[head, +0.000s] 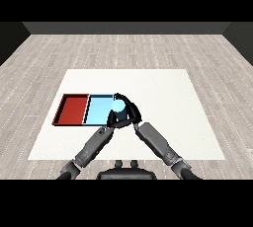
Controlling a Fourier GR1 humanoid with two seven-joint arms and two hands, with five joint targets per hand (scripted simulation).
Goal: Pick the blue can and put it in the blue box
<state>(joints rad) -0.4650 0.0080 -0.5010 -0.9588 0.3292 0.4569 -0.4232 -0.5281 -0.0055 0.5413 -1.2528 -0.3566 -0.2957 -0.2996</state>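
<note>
Blue can [119,105] likely light, rigid, smooth-sided, best gripped mid-wall; right hand [130,113] curled round it over blue tray [97,110]; left hand [111,119] at its left side.

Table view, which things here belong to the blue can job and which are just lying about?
Belong to the job:
- blue can, held over the light blue tray's right end
- light blue tray
- right hand, curled round the can
- left hand, at the can's left side

Lying about:
- red tray
</note>
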